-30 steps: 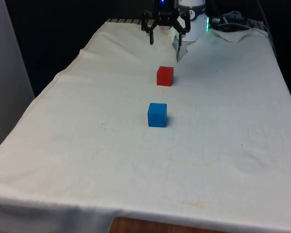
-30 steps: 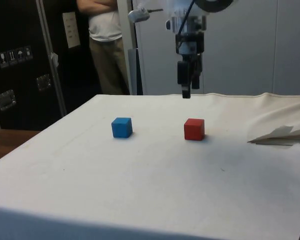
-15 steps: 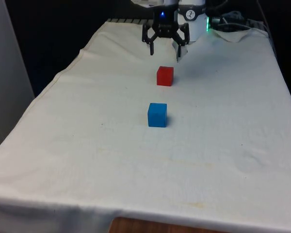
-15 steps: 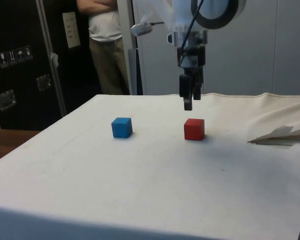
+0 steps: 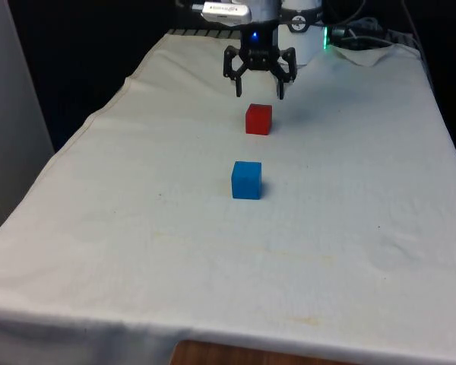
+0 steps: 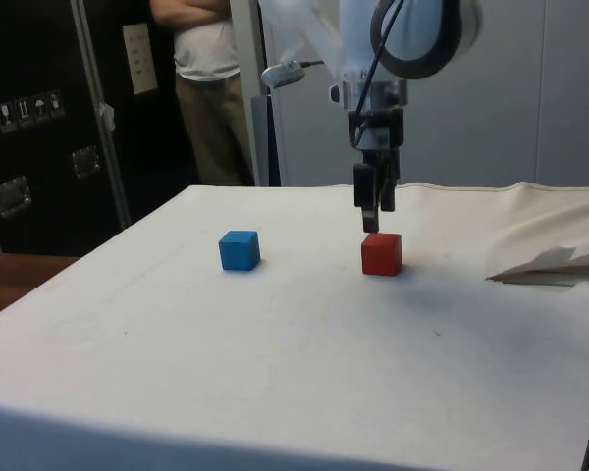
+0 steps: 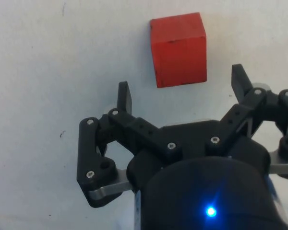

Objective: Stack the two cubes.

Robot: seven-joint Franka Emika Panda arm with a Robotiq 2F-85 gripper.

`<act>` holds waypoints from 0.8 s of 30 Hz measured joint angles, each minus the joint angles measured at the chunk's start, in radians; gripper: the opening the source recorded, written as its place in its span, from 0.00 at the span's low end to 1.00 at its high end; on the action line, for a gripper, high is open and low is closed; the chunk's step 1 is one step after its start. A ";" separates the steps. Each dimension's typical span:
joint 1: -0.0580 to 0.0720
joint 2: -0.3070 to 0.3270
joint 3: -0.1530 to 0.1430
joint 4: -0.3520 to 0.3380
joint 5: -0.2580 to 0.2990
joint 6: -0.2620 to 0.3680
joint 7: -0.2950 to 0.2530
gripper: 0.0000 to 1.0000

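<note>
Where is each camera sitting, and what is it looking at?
Front view: looks along the table at the blue cube, the red cube and the open claw above it.
Side view: from the table's side; claw, both cubes, a person behind.
Wrist view: on the arm, looking down past the claw at the red cube.
All three share the red cube and claw.

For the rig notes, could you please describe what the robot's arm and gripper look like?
The arm is white and rounded, with a black ring at one joint and a black cable running down it. The gripper is black, with two slim fingers on bolted linkage arms carrying silver screws.
</note>
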 measured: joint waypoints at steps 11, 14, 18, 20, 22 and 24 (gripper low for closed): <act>0.001 0.028 0.001 -0.001 0.000 0.012 0.000 1.00; 0.001 0.042 0.001 0.000 0.000 0.023 0.000 1.00; 0.001 0.061 0.002 0.001 0.000 0.040 0.000 1.00; 0.001 0.071 0.002 0.002 0.000 0.048 0.000 1.00; 0.001 0.079 0.002 0.002 0.000 0.052 0.000 1.00; 0.001 0.084 0.002 0.004 0.000 0.053 0.000 1.00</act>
